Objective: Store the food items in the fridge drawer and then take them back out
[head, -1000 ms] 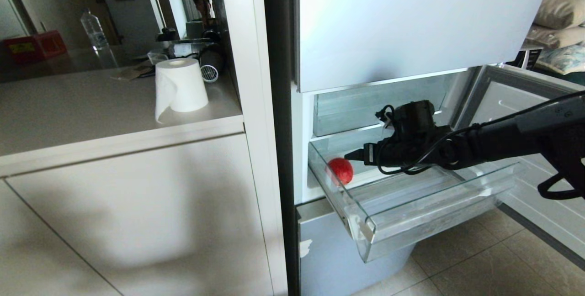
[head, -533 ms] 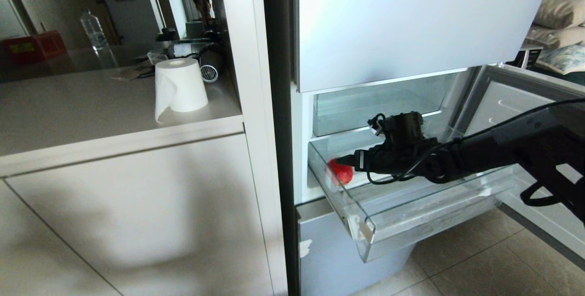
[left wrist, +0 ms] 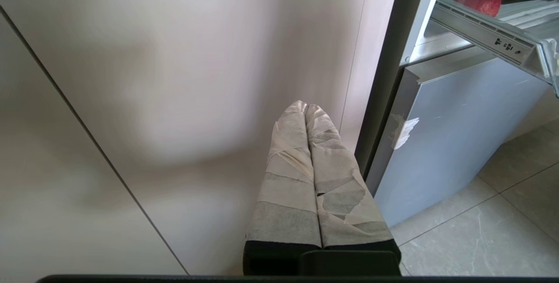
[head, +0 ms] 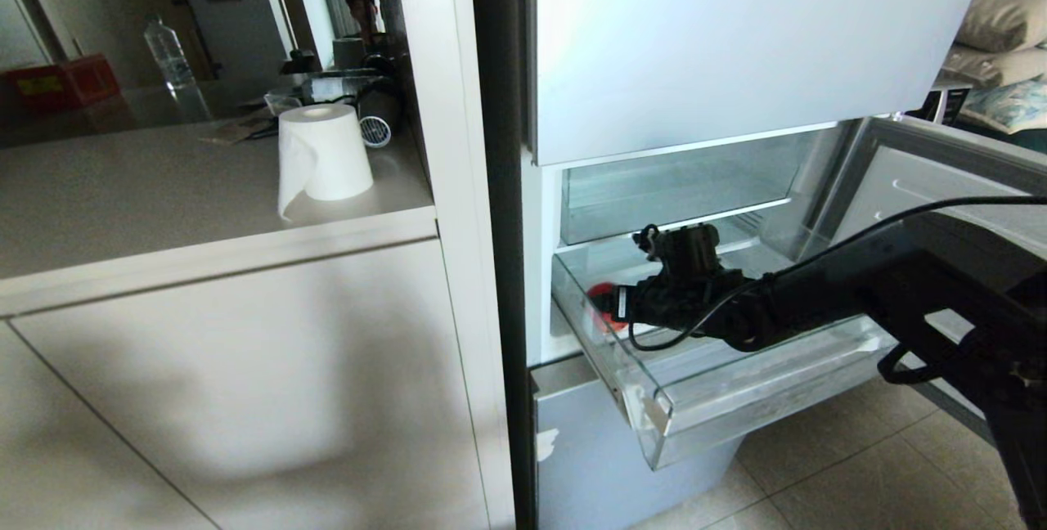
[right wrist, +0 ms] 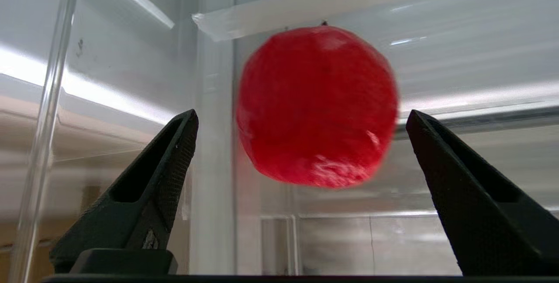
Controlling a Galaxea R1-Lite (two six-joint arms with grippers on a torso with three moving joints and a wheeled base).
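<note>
The right claw [head: 604, 302] sits inside the pulled-out fridge drawer [head: 761, 387], at the middle of the head view, with its jaws spread wide and nothing between them. In the right wrist view the red fruit [right wrist: 316, 106] fills the centre of the frame, lying between the lines of the two black fingers [right wrist: 163, 174] but beyond their tips, with no contact visible. The step in hand appears to be the grasp on this fruit, probably to lift it out. To do it well, advance the claw until the fingers flank the widest part of the fruit, keep the jaws level with its middle and not its crown, and close only when both pads face solid flesh. The fruit rests near the rear left corner of the drawer, close to the clear side wall, so the finger on that side needs clearance from the wall before closing. A round, smooth body on a ribbed clear floor is likely to roll if nudged by one finger first; close evenly. The fruit is plain red, glossy, roughly round with faint facets, and shows a small dark stem point at its top. Only this one fruit is visible in the drawer; a second is not seen. The left claw [left wrist: 308, 110] hangs parked beside the pale cabinet front, its taped fingers pressed together, low and left of the fridge.
</note>
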